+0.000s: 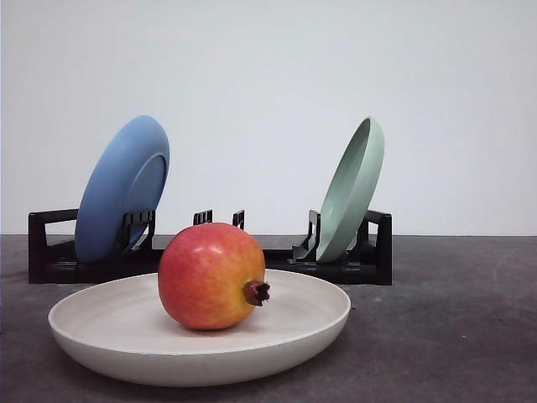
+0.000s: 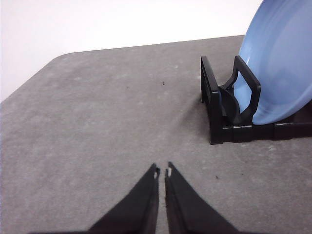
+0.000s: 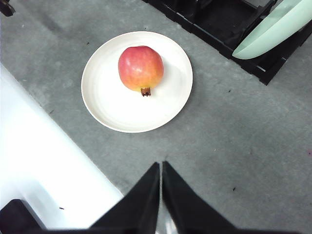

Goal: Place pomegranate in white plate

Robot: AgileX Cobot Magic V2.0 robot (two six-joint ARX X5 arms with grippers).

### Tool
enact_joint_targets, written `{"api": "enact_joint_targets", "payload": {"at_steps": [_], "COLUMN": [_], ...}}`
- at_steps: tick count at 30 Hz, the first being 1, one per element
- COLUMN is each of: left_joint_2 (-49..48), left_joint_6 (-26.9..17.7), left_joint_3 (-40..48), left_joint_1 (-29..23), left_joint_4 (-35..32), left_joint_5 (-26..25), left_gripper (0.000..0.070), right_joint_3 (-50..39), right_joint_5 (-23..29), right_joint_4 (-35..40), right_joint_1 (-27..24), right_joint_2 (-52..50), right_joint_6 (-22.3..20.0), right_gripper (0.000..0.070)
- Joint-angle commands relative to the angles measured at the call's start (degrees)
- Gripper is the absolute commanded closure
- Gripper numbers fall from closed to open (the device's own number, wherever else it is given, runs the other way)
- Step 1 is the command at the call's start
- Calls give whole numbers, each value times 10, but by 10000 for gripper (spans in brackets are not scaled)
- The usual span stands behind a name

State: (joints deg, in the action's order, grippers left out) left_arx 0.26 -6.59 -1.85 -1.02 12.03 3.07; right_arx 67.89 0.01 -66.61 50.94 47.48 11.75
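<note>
Pomegranate (image 1: 210, 275) — smooth, round — rests in matte white plate (image 1: 101, 336).

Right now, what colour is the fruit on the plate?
The pomegranate is red blending to orange-yellow, clearest in the front view.

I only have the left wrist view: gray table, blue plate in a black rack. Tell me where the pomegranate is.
Observer: The pomegranate sits inside the white plate, in front of the rack.
Operator: Report the right gripper.
Observer: The right gripper is shut and empty.
Operator: Say what else is in the rack.
Observer: A pale green plate leans in its right end, opposite the blue plate.
</note>
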Motion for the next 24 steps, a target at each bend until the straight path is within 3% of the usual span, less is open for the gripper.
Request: {"api": "enact_joint_targets", "payload": {"at_steps": [1,10,17,21,24], "left_joint_2": [-1,-1,-1,-1,-1], "left_joint_6": [2,2,2,2,2], "left_joint_3": [7,7,7,7,7], "left_joint_1": [-1,-1,-1,-1,-1], "left_joint_4": [0,0,0,0,0], "left_joint_5": [1,1,1,1,1], "left_gripper": [700,700,700,700,700], "right_joint_3": [12,12,12,12,9], "right_joint_5": [0,2,37,34,35], "right_joint_4": [5,6,5,15,59], "right_joint_1": [6,6,-1,-50,-120], "right_joint_2": [3,3,-9,-34,-62], "right_joint_6": [-2,-4,-17,-61,-67], "right_gripper": [700,700,700,700,700]}}
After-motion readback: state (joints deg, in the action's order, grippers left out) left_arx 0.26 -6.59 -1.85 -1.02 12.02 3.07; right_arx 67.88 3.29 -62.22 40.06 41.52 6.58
